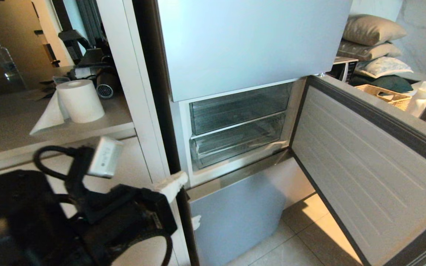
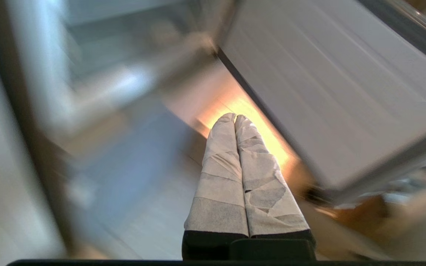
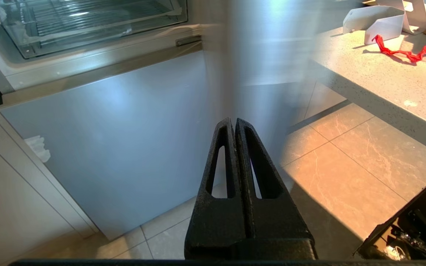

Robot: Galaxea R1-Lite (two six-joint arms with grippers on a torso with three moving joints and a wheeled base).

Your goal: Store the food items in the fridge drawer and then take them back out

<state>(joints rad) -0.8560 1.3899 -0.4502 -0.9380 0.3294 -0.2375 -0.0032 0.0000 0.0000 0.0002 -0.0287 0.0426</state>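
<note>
Where the head view is nearest, the left gripper (image 1: 174,183) hangs low beside the white cabinet panel (image 1: 139,88), its paper-wrapped fingers (image 2: 231,173) pressed together and holding nothing. The right gripper (image 3: 234,123) points at the closed lower fridge door (image 3: 117,133), its black fingers also pressed together and empty. Beyond, the middle fridge door (image 1: 368,166) stands swung open, and two clear drawers sit pushed in, the lower fridge drawer (image 1: 239,142) under the upper drawer (image 1: 239,107). No fruit shows anywhere. Farthest left, a clear bottle (image 1: 80,100) stands on the counter (image 1: 9,129).
</note>
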